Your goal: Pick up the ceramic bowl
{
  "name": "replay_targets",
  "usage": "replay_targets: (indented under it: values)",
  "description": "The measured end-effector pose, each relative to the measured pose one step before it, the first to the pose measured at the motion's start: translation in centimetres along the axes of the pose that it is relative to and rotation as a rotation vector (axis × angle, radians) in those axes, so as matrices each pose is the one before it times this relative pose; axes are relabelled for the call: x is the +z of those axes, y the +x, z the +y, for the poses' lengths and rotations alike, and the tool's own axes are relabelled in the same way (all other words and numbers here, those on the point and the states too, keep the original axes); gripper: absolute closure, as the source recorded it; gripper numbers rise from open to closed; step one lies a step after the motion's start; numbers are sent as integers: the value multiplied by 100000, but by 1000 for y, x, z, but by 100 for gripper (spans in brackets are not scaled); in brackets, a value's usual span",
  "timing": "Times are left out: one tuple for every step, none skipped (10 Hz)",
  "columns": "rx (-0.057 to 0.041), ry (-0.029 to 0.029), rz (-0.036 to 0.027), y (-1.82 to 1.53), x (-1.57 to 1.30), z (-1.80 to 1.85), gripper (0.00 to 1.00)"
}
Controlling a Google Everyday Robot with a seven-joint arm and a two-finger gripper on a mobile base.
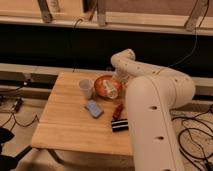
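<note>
Camera view: a wooden desk (70,127) stands before a dark wall, seen from above and in front. The bowl (101,84), orange-red and shallow, sits upright on the far part of the desk, right of the middle. Just to its left, very near or touching its rim, stands a pale translucent cup (86,88), narrower than the bowl.

The robot's thick white arm (150,100) rises from the lower right, bends at an elbow beyond the desk's far edge and comes down over the bowl from behind and from the right. The gripper (111,90) shows over the right half of the bowl. Whether it is spread, pressed together or pinching the rim cannot be told. The bowl lies flat on the desk.

Nearer the camera, a flat blue thing (93,108) lies in front of the cup, apart from it. A small red thing (118,110) lies in front of the bowl, close beside the arm, and a black block (119,125) with two light stripes lies just in front of that, also against the arm. Dark cables (196,134) trail on the floor at the right.
</note>
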Motion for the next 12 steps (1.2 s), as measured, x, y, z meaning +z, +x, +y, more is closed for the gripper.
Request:
replay_targets:
  values:
    - [425, 247, -65, -106, 41, -124, 20]
    - [1382, 1150, 525, -61, 542, -541, 20]
    - [1716, 1145, 536, -136, 481, -558, 20]
    - [1919, 1349, 1086, -32, 634, -608, 20]
    - [2264, 1214, 1801, 45, 817, -439, 20]
    - [1020, 365, 1528, 211, 438, -79, 20]
    - [428, -235, 1760, 359, 341, 202, 20]
    - [-1470, -405, 2737, 890, 318, 526, 20]
    - [-2055, -524, 2045, 898, 195, 667, 20]
    - [-3508, -384, 2665, 1297, 152, 938, 22]
    - [-4333, -272, 2654, 1316, 132, 985, 32]
    - [-2160, -235, 908, 420, -57, 444, 40]
